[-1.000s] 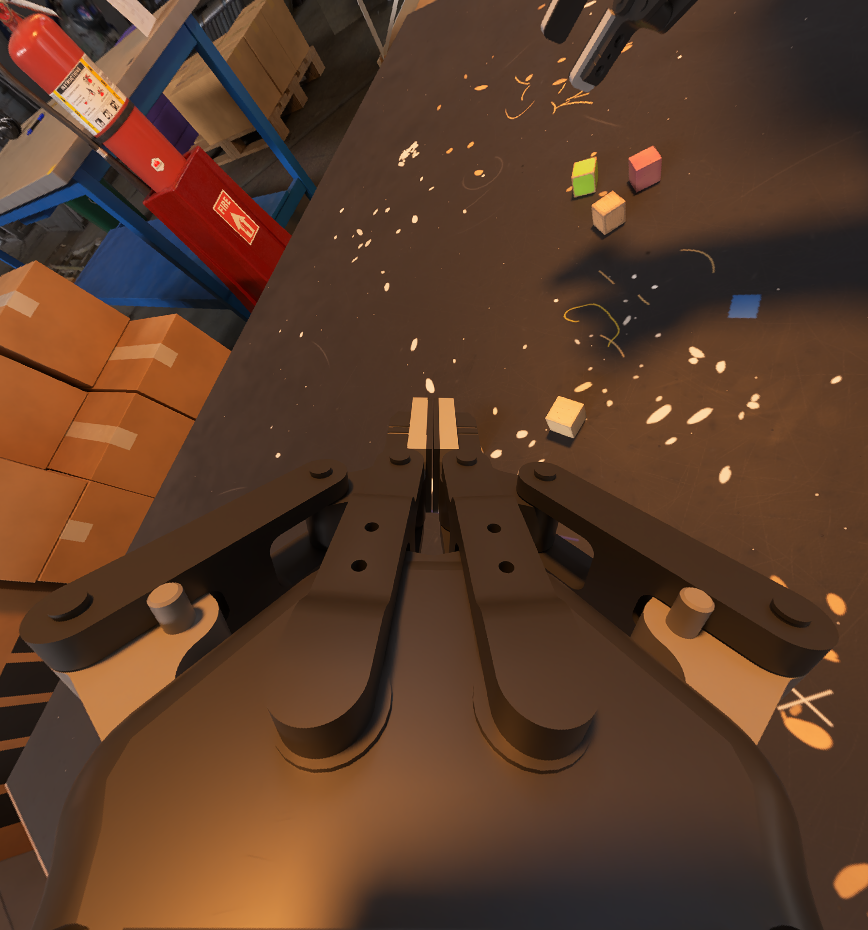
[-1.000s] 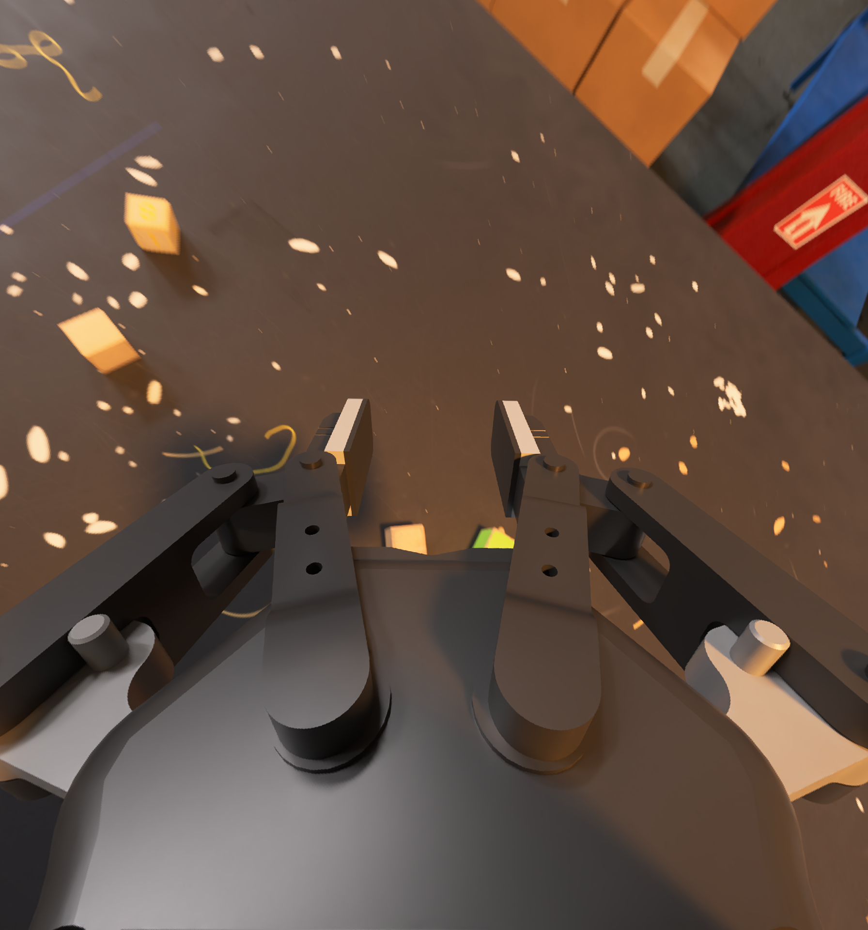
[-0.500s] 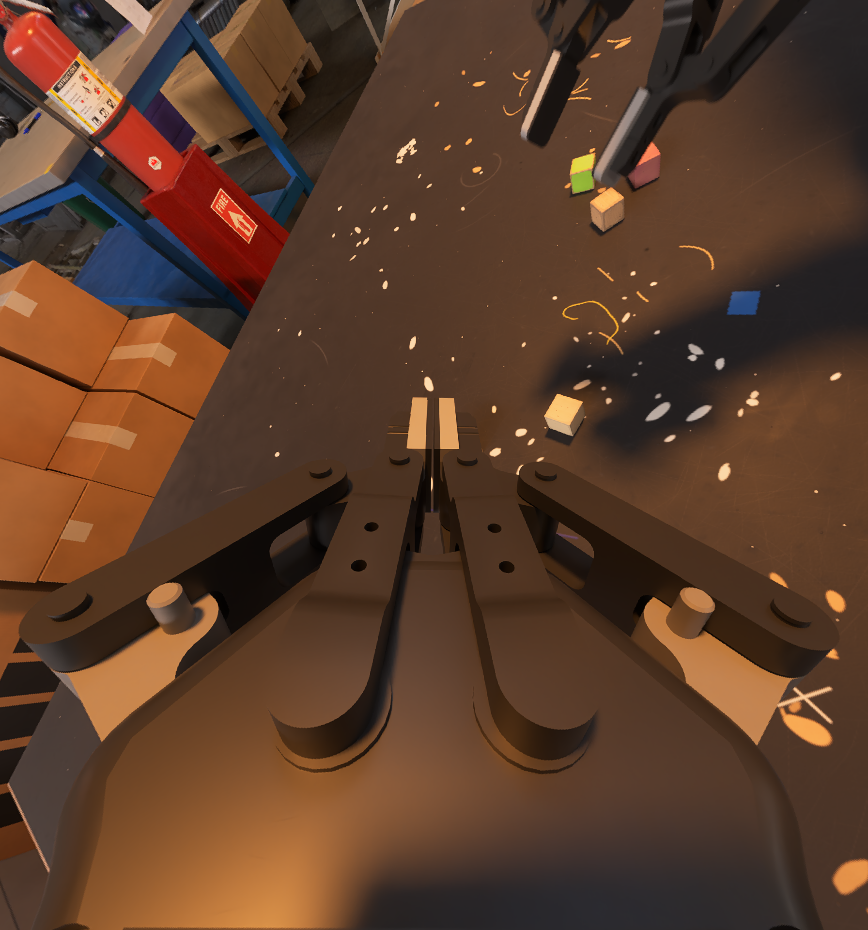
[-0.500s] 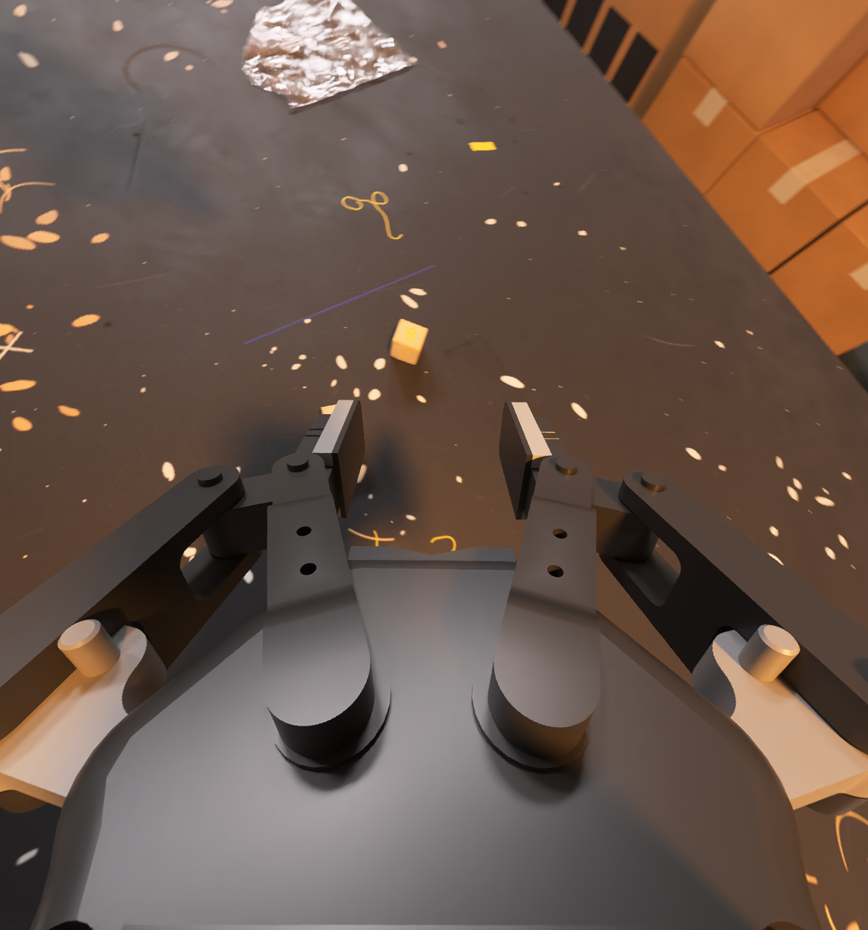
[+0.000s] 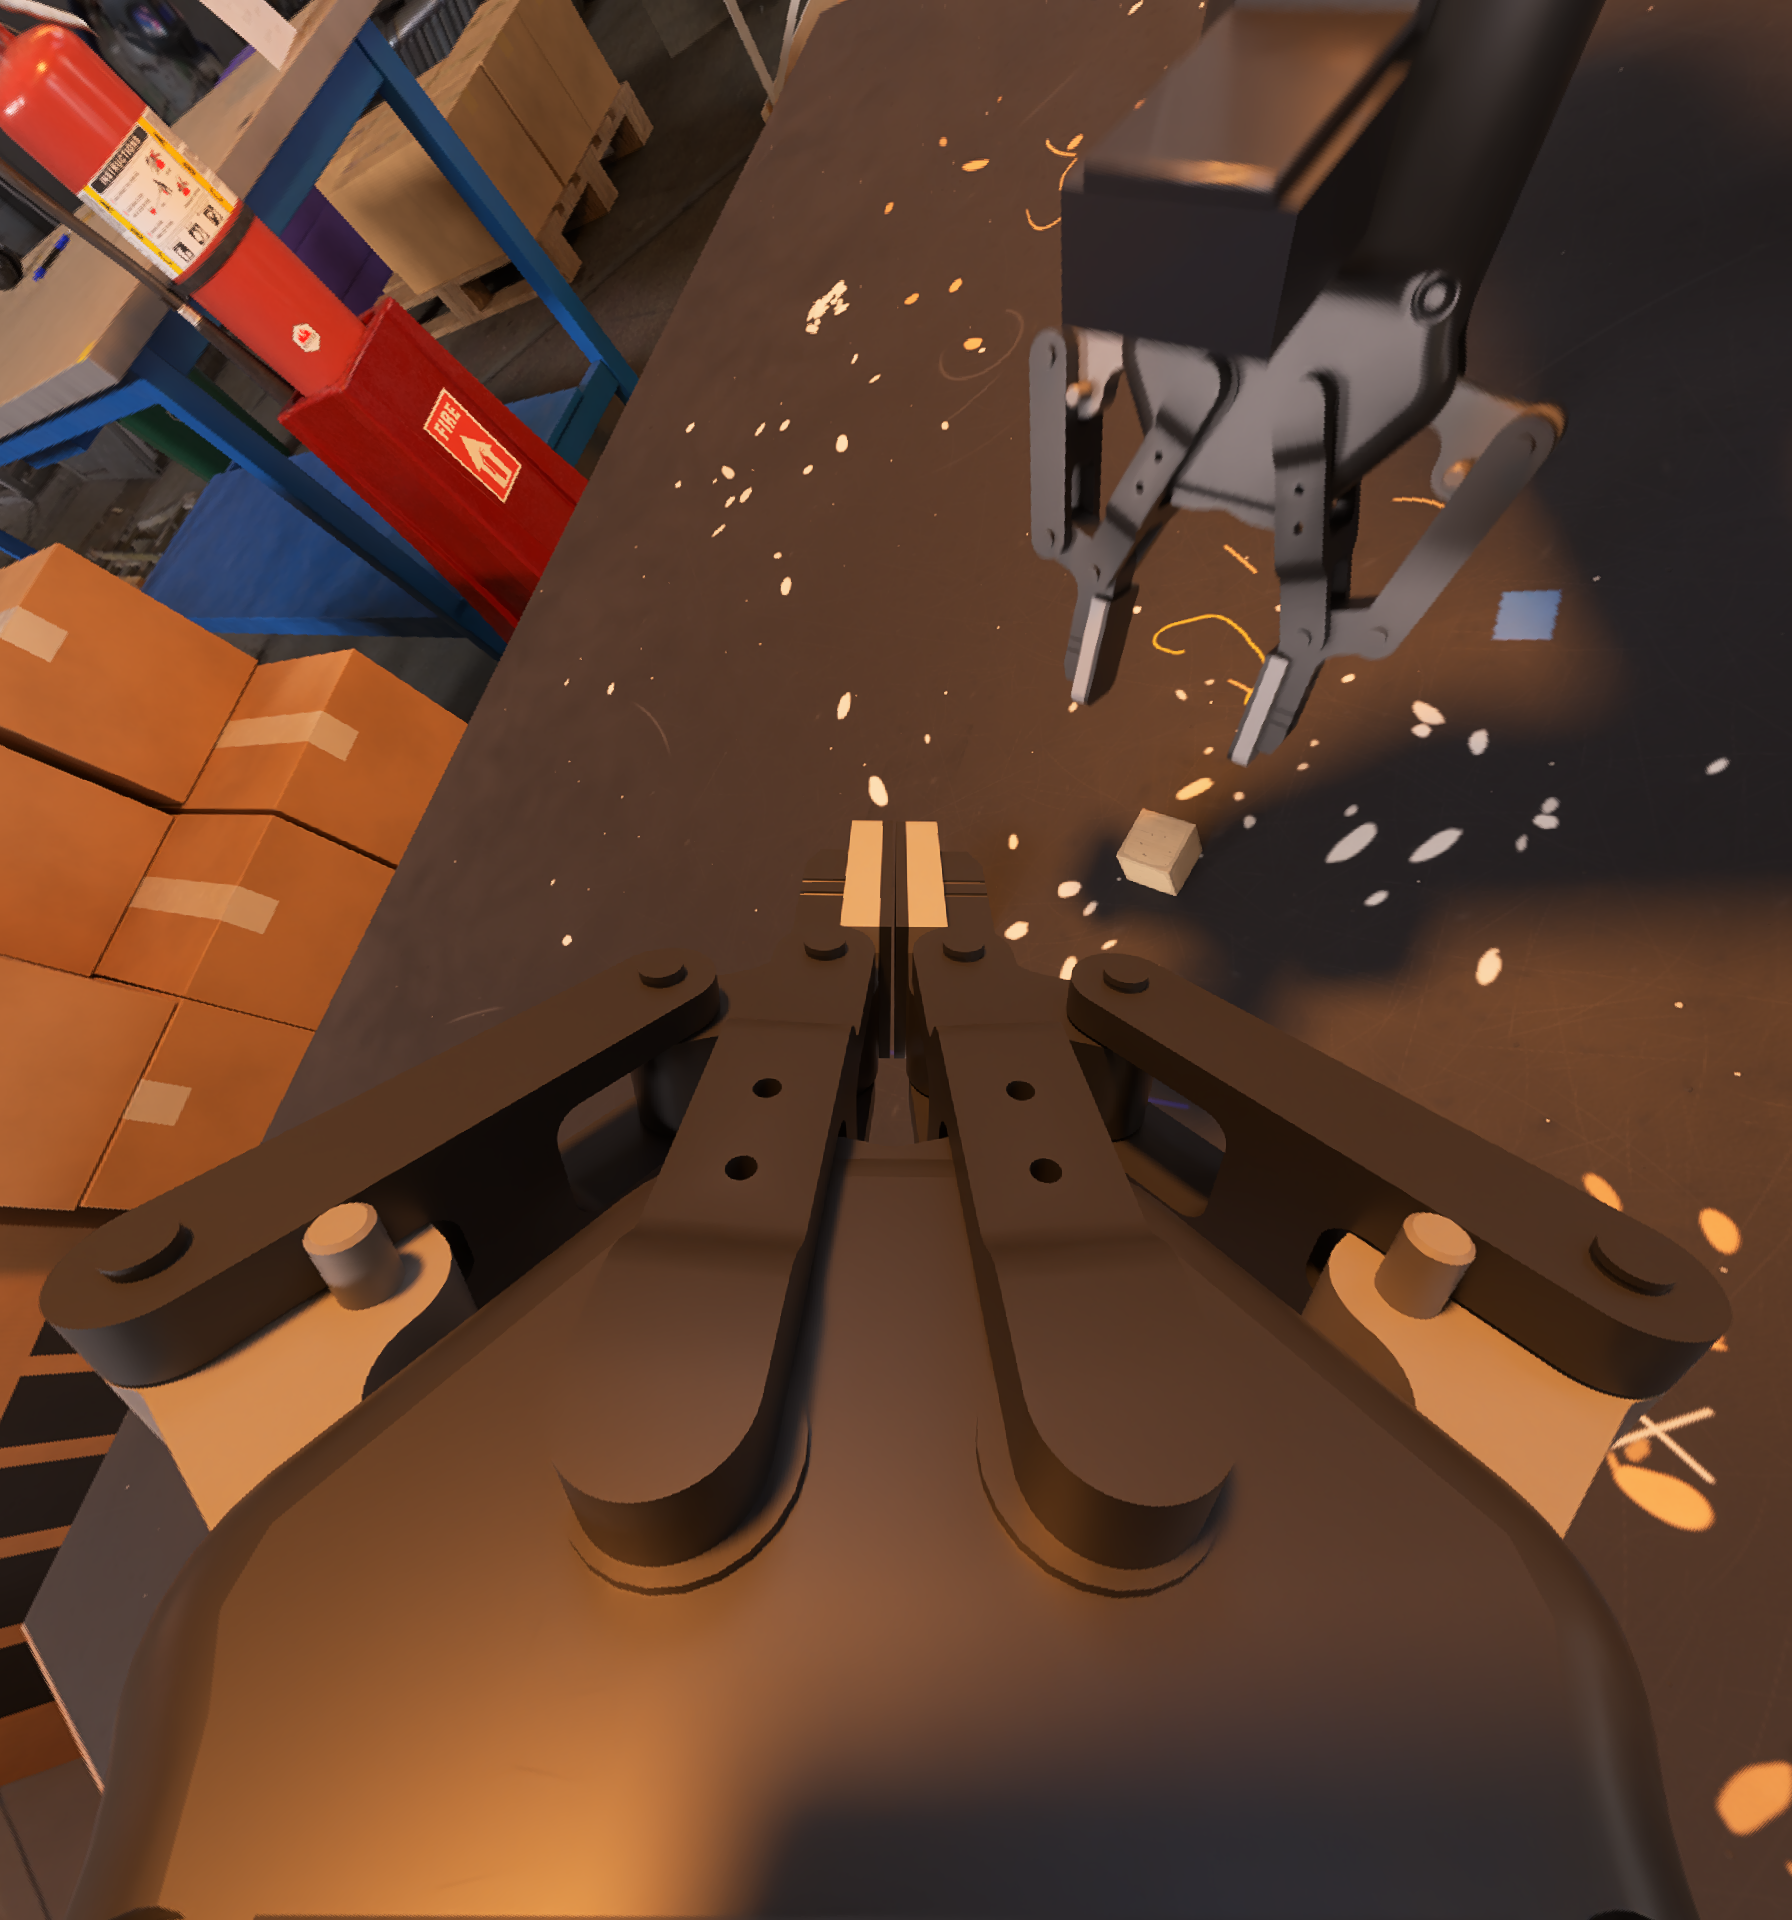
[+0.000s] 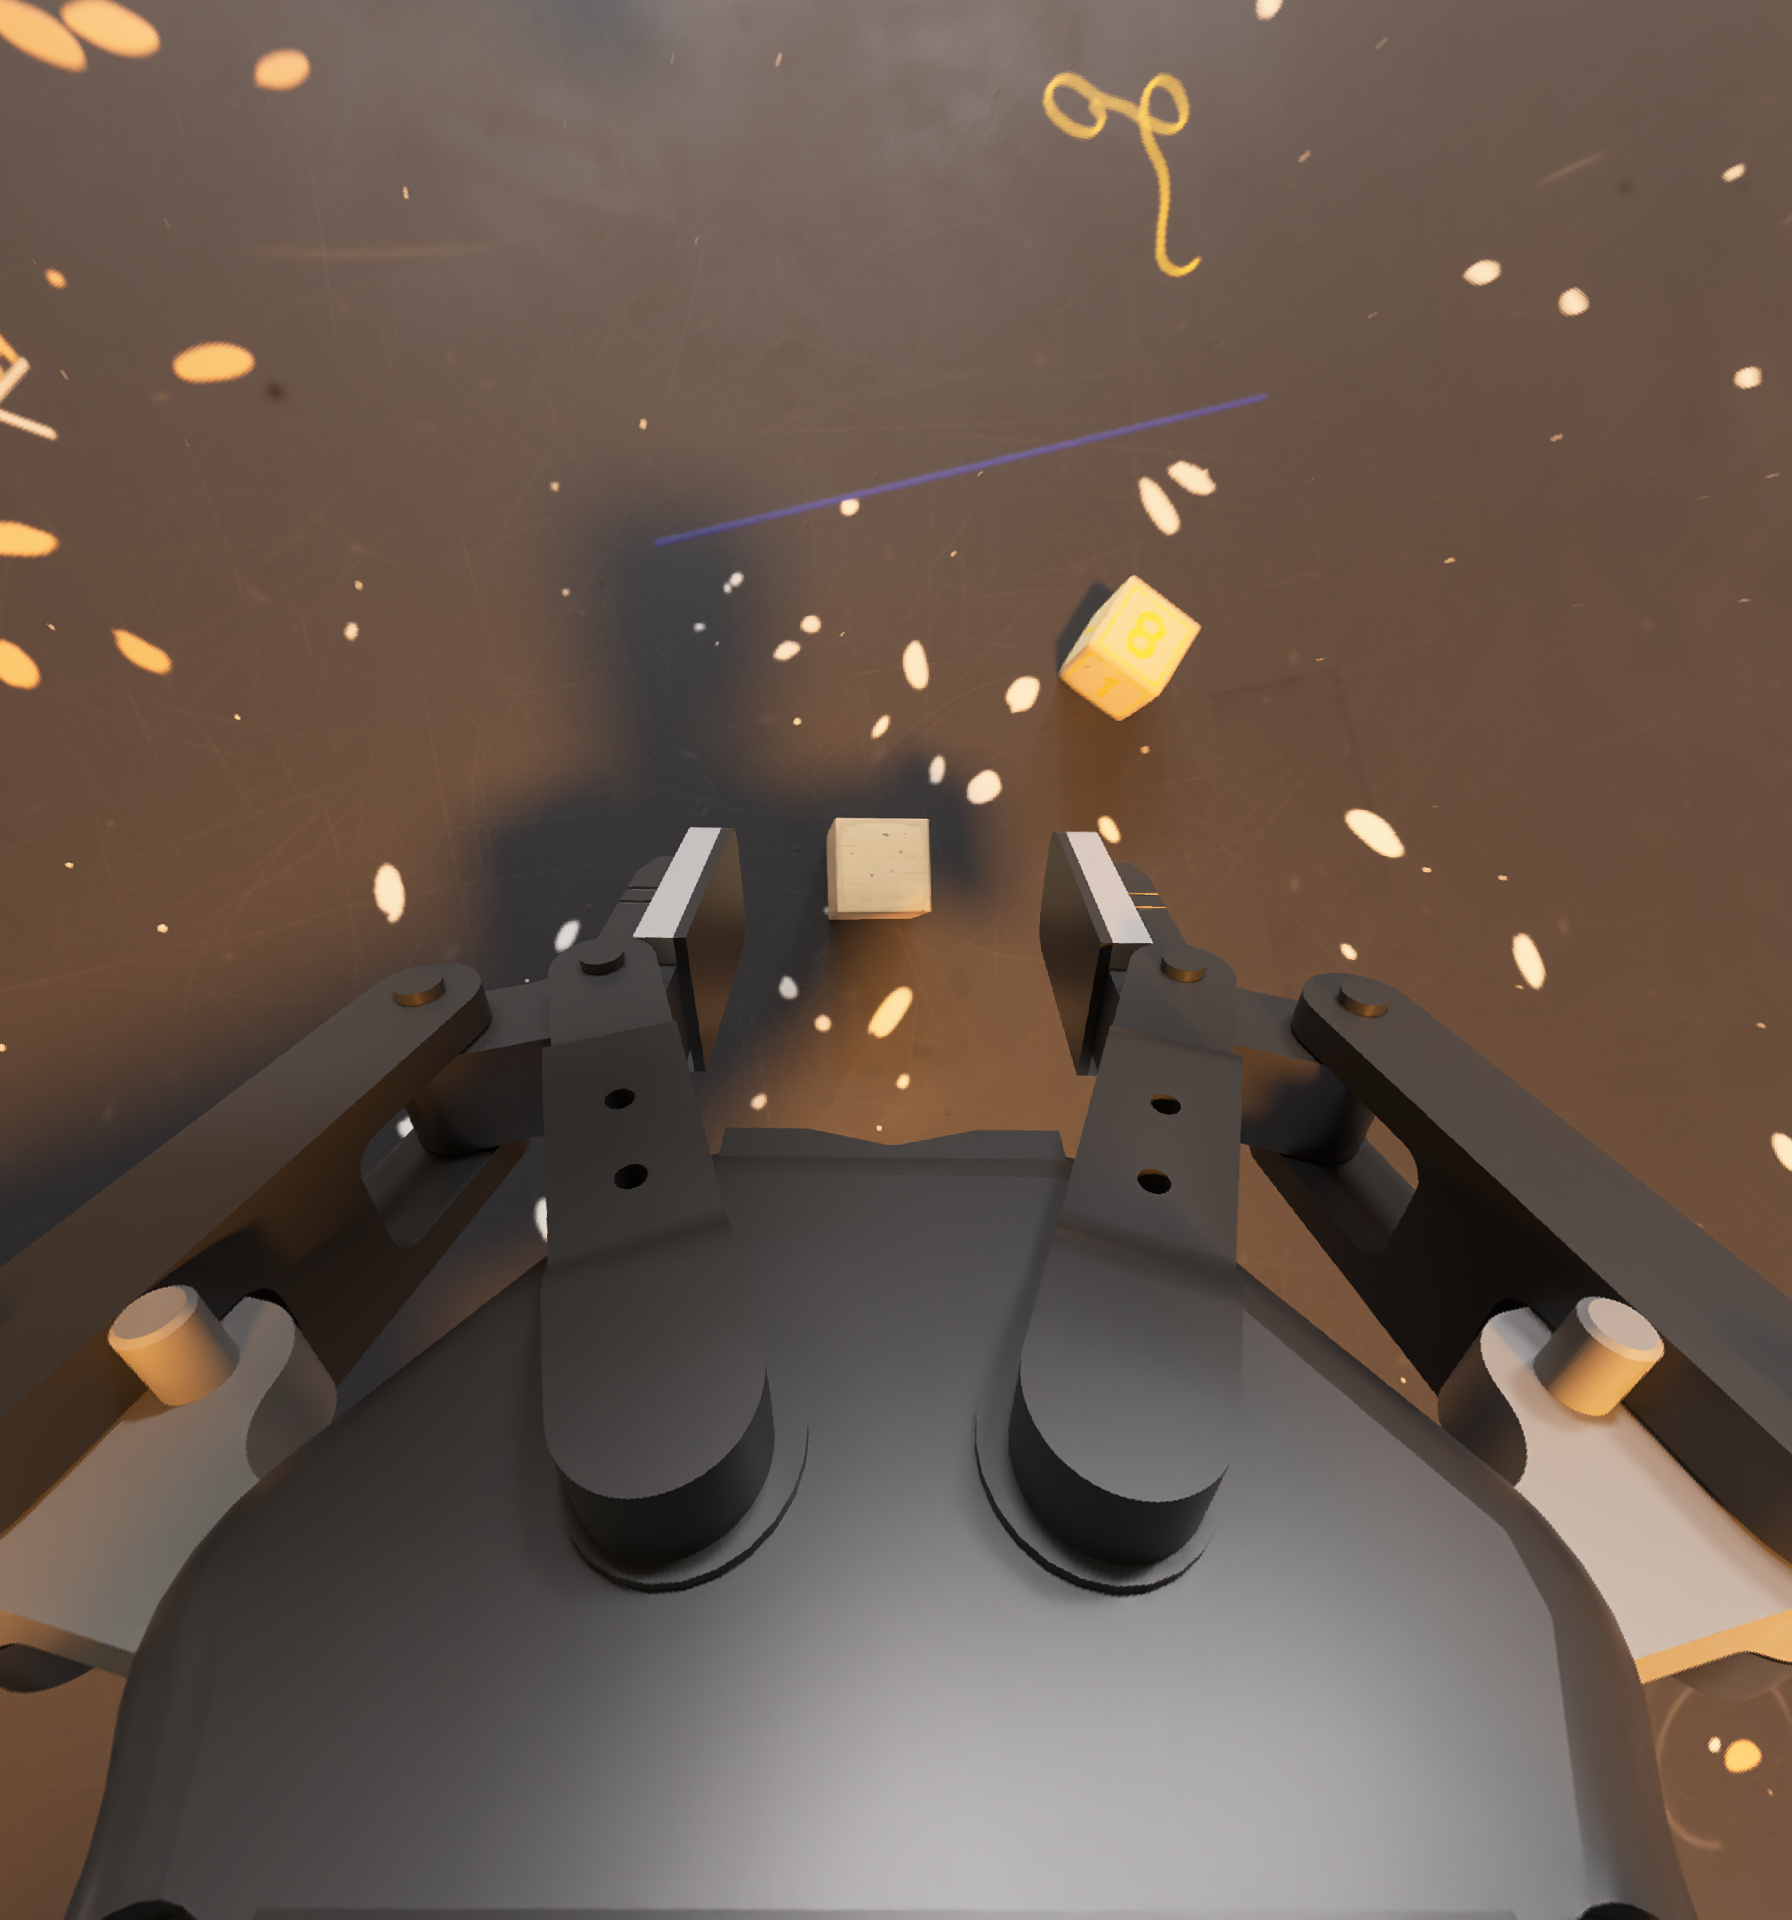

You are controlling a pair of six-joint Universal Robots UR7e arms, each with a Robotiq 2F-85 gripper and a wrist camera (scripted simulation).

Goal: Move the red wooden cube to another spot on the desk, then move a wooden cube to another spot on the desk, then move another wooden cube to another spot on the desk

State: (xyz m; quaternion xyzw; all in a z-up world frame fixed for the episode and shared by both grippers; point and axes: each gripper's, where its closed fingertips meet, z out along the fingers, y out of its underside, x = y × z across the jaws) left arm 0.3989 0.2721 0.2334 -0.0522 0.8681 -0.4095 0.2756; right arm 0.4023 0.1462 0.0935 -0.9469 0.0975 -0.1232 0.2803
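Right gripper (image 6: 887,894) now arrived over the pale wooden cube (image 6: 878,868), jaws apart, cube centred between them untouched, left gripper (image 5: 892,873) pressed together, red cube out of sight

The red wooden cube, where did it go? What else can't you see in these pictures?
- Red wooden cube: in neither view now. In the left wrist view the open right gripper and its arm cover the far dark desk.
- Plain pale wooden cube: its underside is hidden in both views.
- Yellow marked cube: only in the right wrist view; its far faces are hidden.
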